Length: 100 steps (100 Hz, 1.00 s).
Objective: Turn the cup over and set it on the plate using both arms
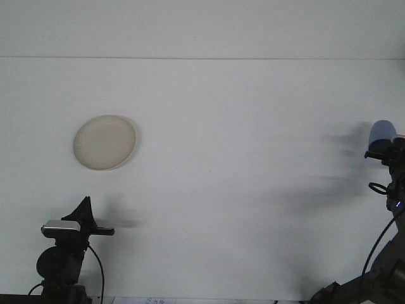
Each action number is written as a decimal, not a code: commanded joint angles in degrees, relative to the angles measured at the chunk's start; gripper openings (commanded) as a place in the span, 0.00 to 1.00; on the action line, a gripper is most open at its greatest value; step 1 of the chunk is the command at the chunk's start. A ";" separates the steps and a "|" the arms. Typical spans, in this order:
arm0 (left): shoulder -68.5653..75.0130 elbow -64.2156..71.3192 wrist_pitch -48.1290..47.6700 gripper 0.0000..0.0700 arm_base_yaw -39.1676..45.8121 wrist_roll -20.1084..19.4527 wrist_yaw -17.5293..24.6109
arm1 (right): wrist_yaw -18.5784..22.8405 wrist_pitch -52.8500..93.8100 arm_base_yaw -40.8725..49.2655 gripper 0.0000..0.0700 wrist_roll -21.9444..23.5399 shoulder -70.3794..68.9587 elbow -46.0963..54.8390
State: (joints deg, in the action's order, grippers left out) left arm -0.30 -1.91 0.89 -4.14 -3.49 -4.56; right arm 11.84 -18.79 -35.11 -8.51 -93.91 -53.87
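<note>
Two arms are needed here, but only the right one is at work: a blue cup (382, 131) is pinched in the right claw (381, 149) at the far right edge of the view, lifted clear of the table (240, 190), w/ its paler end up. Whether that end is the rim or the base can't be told at this size.

The left claw (81, 212) is parked low at the front left; it can't be told whether it is spread or pressed together.

The plate (105, 142) lies bare on the left half of the table, well apart from the cup.

For the flip to go well, the cup should be turned slowly and kept firmly pinched, then brought toward the middle so a handover to the left claw can be made. The release should be made only once the other side's grip is judged secure; otherwise a drop is likely.
</note>
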 commanded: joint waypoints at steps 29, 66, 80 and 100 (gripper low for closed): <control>0.13 1.11 0.79 0.02 0.04 0.04 -0.17 | 0.70 30.60 13.05 0.00 18.14 26.38 -1.01; 0.13 1.11 0.76 0.02 0.04 0.04 -0.15 | -0.11 75.54 46.34 0.00 12.72 31.76 -12.74; 0.13 1.11 0.76 0.02 0.04 0.04 -0.15 | -2.86 85.02 59.14 0.00 12.39 26.01 -17.18; 0.13 1.11 0.76 0.02 0.04 0.04 -0.15 | -5.92 89.59 73.48 0.00 13.03 17.51 -20.79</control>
State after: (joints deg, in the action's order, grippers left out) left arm -0.30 -1.91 0.89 -4.14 -3.49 -4.56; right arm 6.07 70.17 35.24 4.69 -73.87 -72.77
